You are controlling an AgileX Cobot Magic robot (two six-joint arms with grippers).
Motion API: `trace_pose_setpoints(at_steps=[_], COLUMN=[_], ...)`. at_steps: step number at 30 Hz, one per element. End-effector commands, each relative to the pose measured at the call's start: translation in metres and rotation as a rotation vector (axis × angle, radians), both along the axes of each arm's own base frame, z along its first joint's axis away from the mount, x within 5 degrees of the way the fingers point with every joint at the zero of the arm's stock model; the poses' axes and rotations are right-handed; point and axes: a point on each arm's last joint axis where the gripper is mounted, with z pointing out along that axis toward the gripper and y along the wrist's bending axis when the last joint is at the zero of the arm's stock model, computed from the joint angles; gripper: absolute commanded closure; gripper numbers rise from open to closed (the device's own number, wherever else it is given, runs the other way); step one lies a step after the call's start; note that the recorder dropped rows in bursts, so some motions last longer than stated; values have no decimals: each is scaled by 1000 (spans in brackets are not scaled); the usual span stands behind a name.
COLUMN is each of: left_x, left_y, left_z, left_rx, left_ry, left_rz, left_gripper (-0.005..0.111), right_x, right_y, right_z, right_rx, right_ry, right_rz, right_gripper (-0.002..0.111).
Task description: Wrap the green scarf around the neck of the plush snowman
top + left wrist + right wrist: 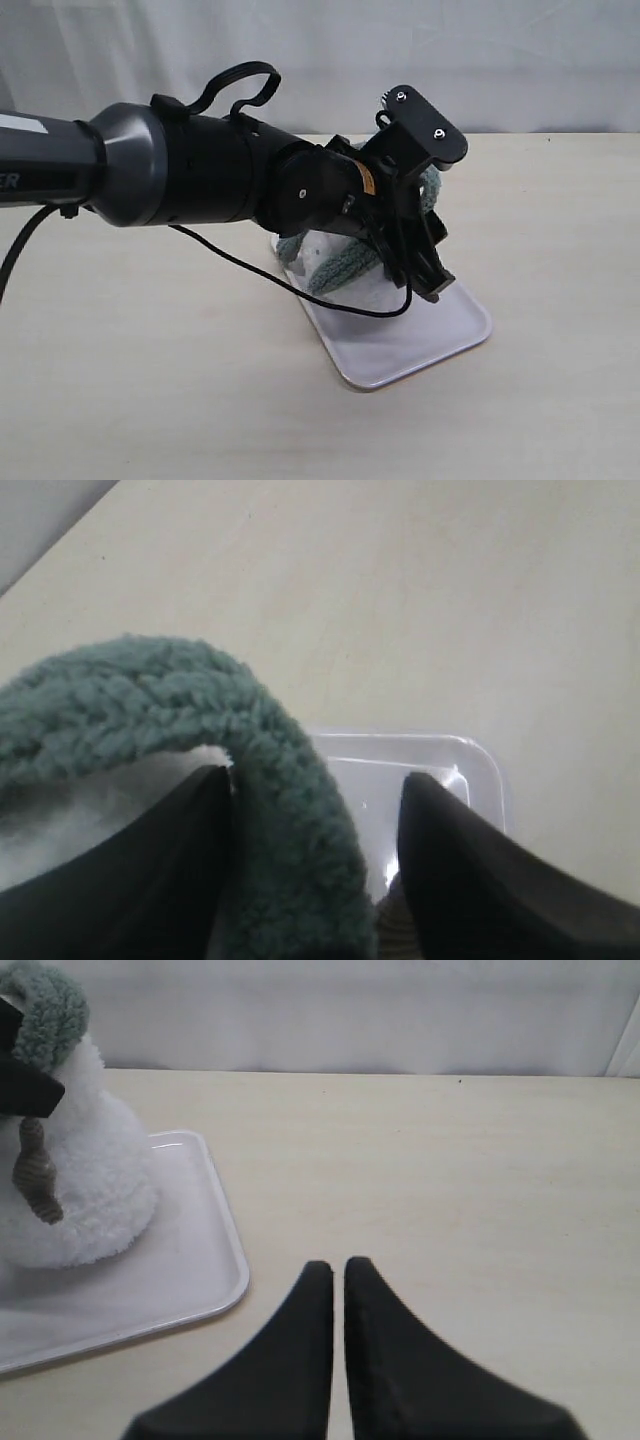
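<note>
**Left gripper open at the scarf, right gripper closed over the table**

The plush snowman (85, 1175) stands on the white tray (205, 1260), and the tray lies about in the middle of the table (150, 380). In the exterior view the toy is at the far left part of the tray, and the left arm (200, 175) hides most of it. The green scarf (290, 800) lies over the upper part of the snowman. One piece of it hangs down on the near side, and another piece shows at the right, behind the gripper. Whether it goes fully around the neck, I cannot tell.

The left gripper (425, 275) points down at the near side of the snowman. Its jaws are apart. In the left wrist view the scarf passes between the two fingers (470, 880) and touches one of them. Beside the other finger there is a free gap where the tray shows, so the scarf is not pinched.

The right gripper (337, 1272) is closed, its fingers pressed together with nothing between them. It is over the bare table, apart from the tray. One brown twig arm (38, 1170) hangs at the side of the white body.
</note>
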Motion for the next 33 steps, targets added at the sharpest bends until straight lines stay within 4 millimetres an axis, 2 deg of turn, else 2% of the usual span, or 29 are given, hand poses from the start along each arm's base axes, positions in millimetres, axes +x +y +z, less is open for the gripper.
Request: trace_pose_setpoints(at_steps=[1, 6, 9, 19, 26, 33], left_x=[-5, -6, -4, -7, -13, -16], left_y=[6, 8, 6, 11, 19, 23], left_z=[-2, -4, -1, 30, 29, 25], left_rx=[120, 169, 139, 90, 182, 233], left_ry=[29, 19, -14, -95, -40, 9], left_rz=[-51, -72, -70, -77, -92, -95], left_gripper=[55, 55, 55, 55, 34, 33], right_x=[0, 0, 0, 0, 0, 0], right_y=[0, 0, 0, 0, 0, 0], right_z=[0, 0, 0, 0, 0, 0], right_rx=[2, 2, 2, 2, 2, 2], right_ry=[-7, -7, -7, -7, -7, -7], right_rz=[-2, -2, -2, -2, -2, -2], right_gripper=[104, 104, 104, 104, 104, 104])
